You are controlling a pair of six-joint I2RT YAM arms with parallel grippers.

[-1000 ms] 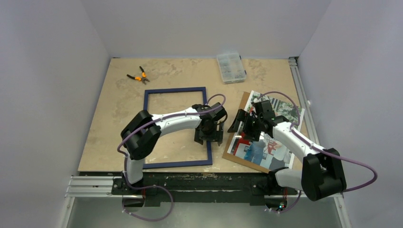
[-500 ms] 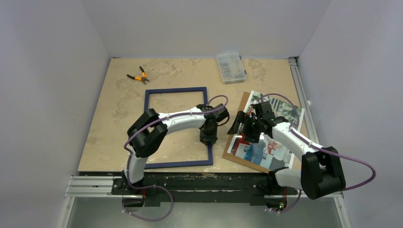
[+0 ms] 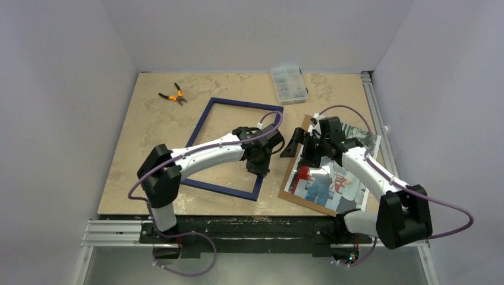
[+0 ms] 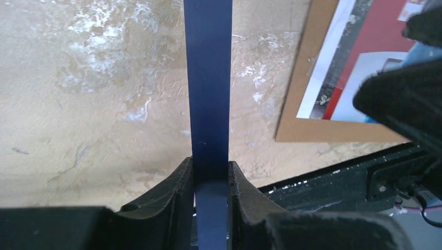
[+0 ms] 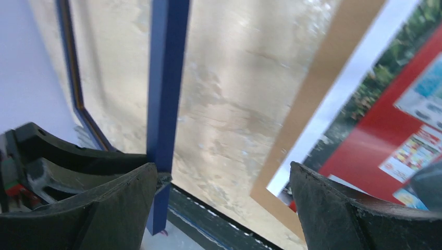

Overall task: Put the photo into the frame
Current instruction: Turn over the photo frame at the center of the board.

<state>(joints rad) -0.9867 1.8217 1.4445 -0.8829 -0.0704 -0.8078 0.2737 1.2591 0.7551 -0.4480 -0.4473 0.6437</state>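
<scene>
Near edge, right side: the photo [image 3: 324, 185] lies face up on a brown board [image 4: 296, 94], well outside the frame [image 3: 243, 103], so I count nothing as loaded yet.
Just beyond, centre: the two grippers meet here, at the frame rail nearest the photo.
Left gripper [image 4: 210, 172]: pinched tight on that rail, with the dark blue face showing between the fingers. I take this grip as my handle for swinging or tipping the frame.
Right gripper [image 5: 223, 172]: fingers spread wide and holding nothing, poised over the strip of table [image 3: 148, 154] between rail and board. The rail passes just beside one finger; I cannot tell whether they touch. My guess is that it waits there to share the frame's weight.
Frame, mid-table: it is held skewed to the table edges, its gripped rail off the table, blue face up. I think it must be turned over before the photo can go in from behind.
Far edge: orange-handled pliers [image 3: 172, 95] and a clear parts box [image 3: 288, 84] sit well apart from the work, and I don't expect to need them.
</scene>
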